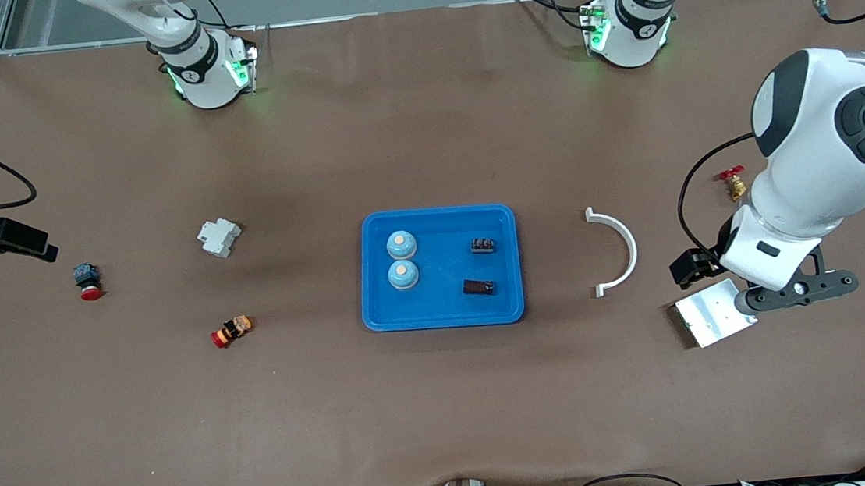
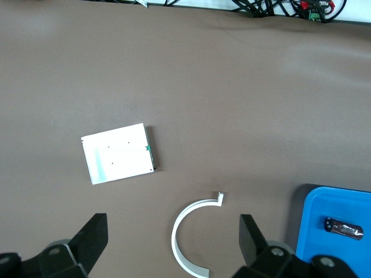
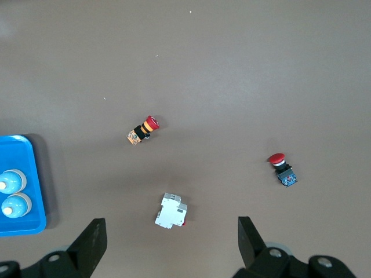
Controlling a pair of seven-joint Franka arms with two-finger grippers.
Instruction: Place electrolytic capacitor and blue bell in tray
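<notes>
The bright blue tray (image 1: pixel 444 308) lies mid-table. In it are two blue bells (image 1: pixel 400 243) (image 1: pixel 403 274) at the right arm's end and two dark capacitors (image 1: pixel 484 245) (image 1: pixel 479 287) at the left arm's end. My left gripper (image 1: pixel 797 291) is up in the air over the silver plate, open and empty (image 2: pixel 174 243). Its wrist view shows the tray's corner (image 2: pixel 333 258) with one capacitor (image 2: pixel 344 227). My right gripper (image 1: pixel 13 240) hangs over the right arm's end of the table, open and empty (image 3: pixel 171 243). Its wrist view shows the tray (image 3: pixel 35 174) and both bells (image 3: pixel 11 181) (image 3: pixel 15 204).
A white arc clamp (image 1: pixel 617 250), a silver plate (image 1: pixel 713 314) and a brass valve with a red handle (image 1: pixel 733 184) lie toward the left arm's end. A white breaker (image 1: pixel 219 236), a red-and-orange button (image 1: pixel 231 331) and a red button on a dark base (image 1: pixel 88 281) lie toward the right arm's end.
</notes>
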